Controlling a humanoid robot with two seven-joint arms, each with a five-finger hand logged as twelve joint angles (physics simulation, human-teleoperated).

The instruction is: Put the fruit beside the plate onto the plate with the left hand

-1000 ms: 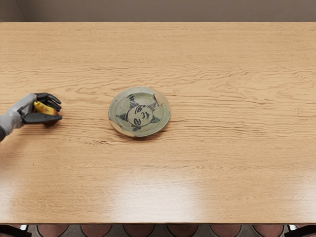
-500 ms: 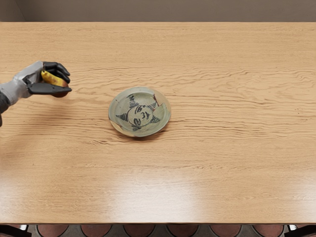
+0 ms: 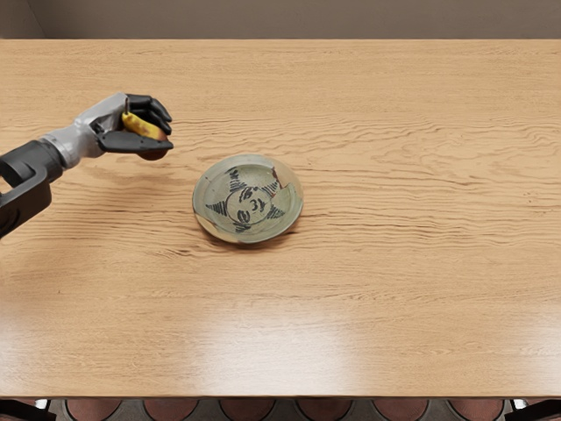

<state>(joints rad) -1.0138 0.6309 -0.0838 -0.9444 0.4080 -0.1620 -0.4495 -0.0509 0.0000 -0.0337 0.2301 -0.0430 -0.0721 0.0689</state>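
Where the left arm enters from the left edge, the left hand (image 3: 133,130) is held above the table (image 3: 394,281), its dark fingers (image 3: 151,109) curled around a yellow fruit (image 3: 140,126), thumb underneath. The patterned plate (image 3: 207,186) lies right of the hand and nearer the camera, clear of it. The fruit is not yet on the plate.

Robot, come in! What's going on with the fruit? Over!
Left hand shut on yellow fruit, up off the table, left of the plate. Fruit not yet on plate. Nothing between them. Right hand out of view.
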